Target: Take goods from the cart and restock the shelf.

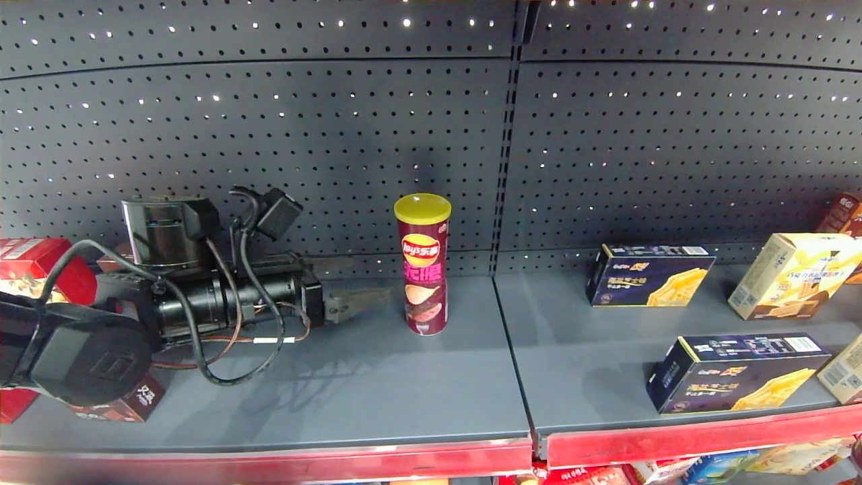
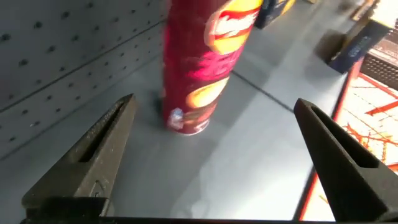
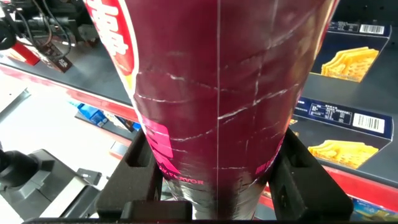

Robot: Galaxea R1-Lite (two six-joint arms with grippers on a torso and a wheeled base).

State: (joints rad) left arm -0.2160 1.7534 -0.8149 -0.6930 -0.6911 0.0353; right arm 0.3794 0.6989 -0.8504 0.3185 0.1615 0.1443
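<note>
A maroon chips can (image 1: 423, 264) with a yellow lid stands upright on the grey shelf (image 1: 377, 384), near the pegboard back wall. My left gripper (image 1: 357, 283) lies just to the can's left, level with its lower half, open and holding nothing. In the left wrist view the can (image 2: 199, 68) stands a short way beyond the spread fingers (image 2: 93, 155), clear of them. My right gripper (image 3: 217, 180) is shut on a second maroon chips can (image 3: 217, 93), held upright in front of the shelf, its fingers (image 3: 140, 165) pressing on both sides of the can's lower part.
Two dark blue biscuit boxes (image 1: 650, 275) (image 1: 734, 372) and a yellow box (image 1: 794, 273) lie on the right shelf section. Red boxes (image 1: 34, 259) sit at the far left behind my left arm. A red price rail (image 1: 673, 438) runs along the shelf front.
</note>
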